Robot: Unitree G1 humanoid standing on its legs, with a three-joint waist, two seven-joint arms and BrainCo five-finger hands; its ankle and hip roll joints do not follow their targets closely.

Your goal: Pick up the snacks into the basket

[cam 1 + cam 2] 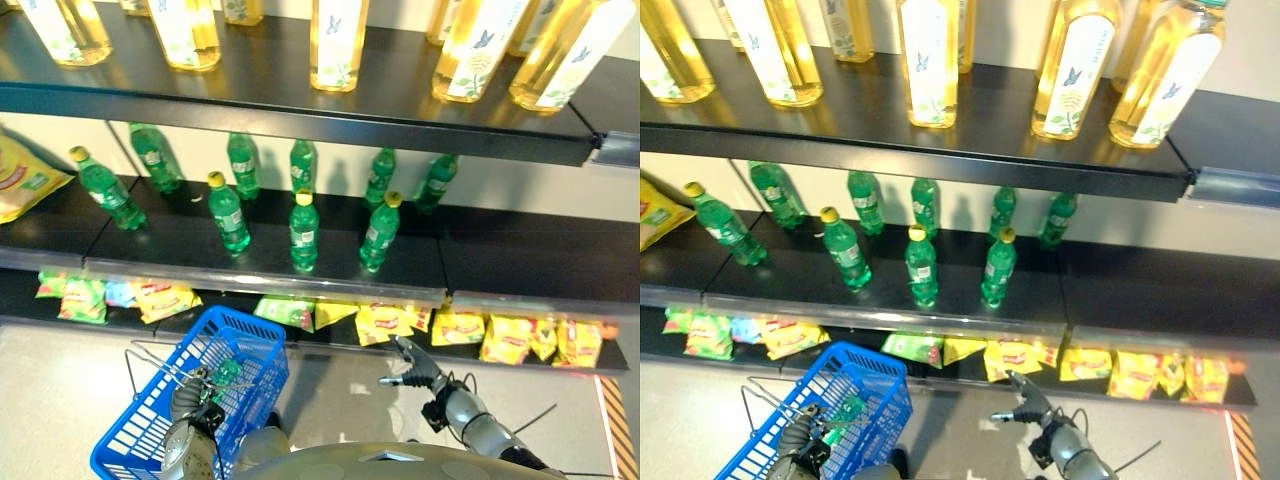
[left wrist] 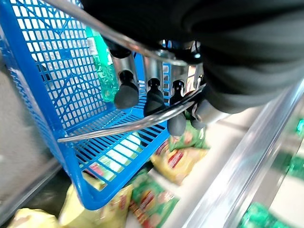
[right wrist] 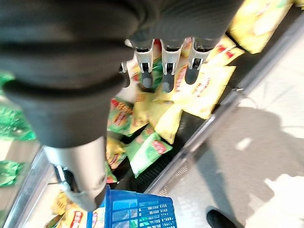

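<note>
Gripping the wire handles (image 2: pixel 142 121) of a blue basket (image 1: pixel 150 420), the left hand (image 1: pixel 190 400) has its fingers curled round the metal, with a green bottle (image 2: pixel 102 66) lying inside the basket. The right hand (image 1: pixel 412 366) hangs with fingers relaxed and holding nothing, just in front of the bottom shelf (image 1: pixel 400 345), where yellow and green snack packets (image 1: pixel 385 322) lie in a loose row behind a clear lip. One shelf higher, green bottles with yellow caps (image 1: pixel 303 230) stand upright in two rows, overhanging the snacks. Tall yellow bottles (image 1: pixel 338 40) line the top shelf. A large yellow bag (image 1: pixel 20 178) rests at the middle shelf's left end.
</note>
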